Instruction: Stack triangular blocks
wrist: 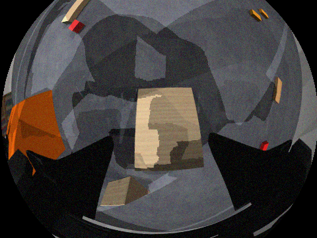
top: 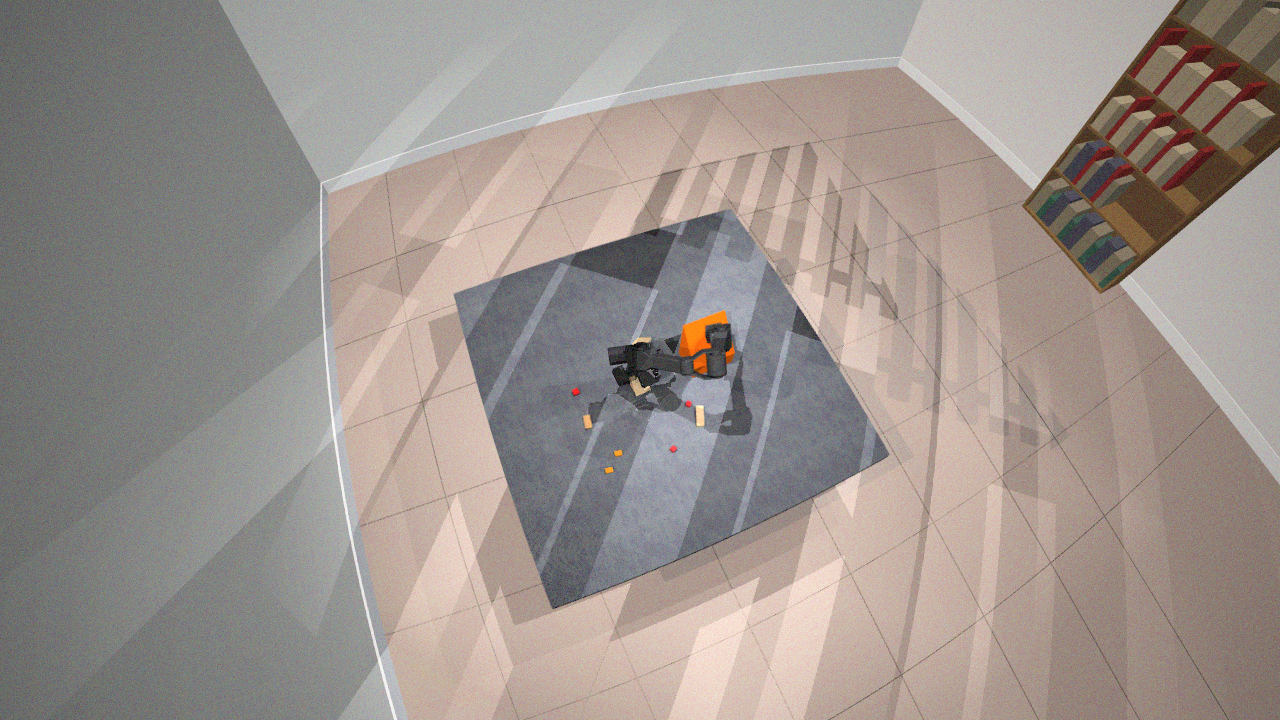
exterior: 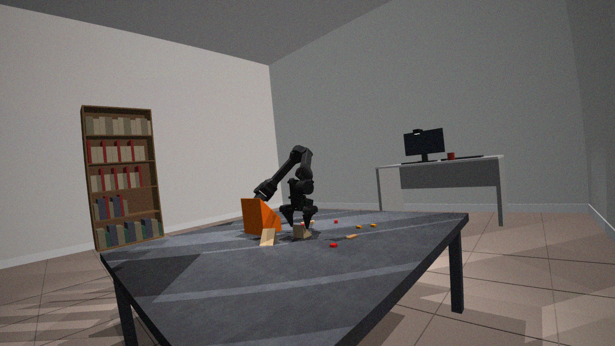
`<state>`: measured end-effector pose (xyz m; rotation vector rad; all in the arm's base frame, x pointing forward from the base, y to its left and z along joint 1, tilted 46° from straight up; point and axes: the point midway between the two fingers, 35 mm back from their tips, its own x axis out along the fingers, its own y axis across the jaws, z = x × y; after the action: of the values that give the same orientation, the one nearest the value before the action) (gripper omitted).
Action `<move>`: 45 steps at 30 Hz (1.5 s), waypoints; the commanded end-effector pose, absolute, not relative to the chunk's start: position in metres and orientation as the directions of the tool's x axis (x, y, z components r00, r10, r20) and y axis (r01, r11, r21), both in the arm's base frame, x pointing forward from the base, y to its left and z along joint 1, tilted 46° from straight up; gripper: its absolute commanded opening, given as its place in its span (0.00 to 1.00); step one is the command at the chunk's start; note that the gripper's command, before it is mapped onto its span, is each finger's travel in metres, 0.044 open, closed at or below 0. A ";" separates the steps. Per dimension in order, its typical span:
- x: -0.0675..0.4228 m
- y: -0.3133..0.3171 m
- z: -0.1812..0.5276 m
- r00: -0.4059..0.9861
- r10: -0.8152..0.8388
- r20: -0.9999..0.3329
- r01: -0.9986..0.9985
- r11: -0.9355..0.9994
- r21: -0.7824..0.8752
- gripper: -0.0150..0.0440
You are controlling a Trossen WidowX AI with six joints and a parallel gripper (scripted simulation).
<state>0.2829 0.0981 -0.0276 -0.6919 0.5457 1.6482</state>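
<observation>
One triangular block (top: pixel 639 386) (exterior: pixel 301 232) (wrist: pixel 168 129) sits on the table with its broad sloped face up, falling away to the right in the exterior view. The other triangular block (top: pixel 641 340) (exterior: pixel 267 237) (wrist: pixel 117 192) stands apart from it, nearer to the exterior view, its upper edge a ridge; the arm partly covers it in the top view. My gripper (exterior: pixel 300 226) (wrist: pixel 161 140) is open and empty. Its fingers are spread wide, one on either side of the first block, with visible gaps in the wrist view. The fingertips are around the block's top.
A large orange wedge-shaped object (top: pixel 705 338) (exterior: pixel 258 217) (wrist: pixel 41 125) stands by the arm's base. Small red blocks (top: pixel 575 391) (exterior: pixel 333 245) (wrist: pixel 76 26), small orange pieces (top: pixel 617 453) (exterior: pixel 358 226), a tan bar (top: pixel 587 421) (exterior: pixel 351 236) (wrist: pixel 278 90) and a pale bar (top: pixel 699 415) lie around.
</observation>
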 end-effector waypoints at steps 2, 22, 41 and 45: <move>0.290 0.081 -0.007 -0.090 0.702 -0.707 -0.983 -0.176 -0.050 1.00; 0.293 0.057 -0.020 -0.170 0.808 -0.564 -0.260 0.515 0.817 1.00; 0.301 0.022 -0.026 -0.145 0.927 -0.347 0.983 0.174 0.053 1.00; 0.301 0.022 -0.026 -0.145 0.927 -0.347 0.983 0.174 0.053 1.00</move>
<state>0.2982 0.0328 -0.0191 1.4884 2.0165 0.1276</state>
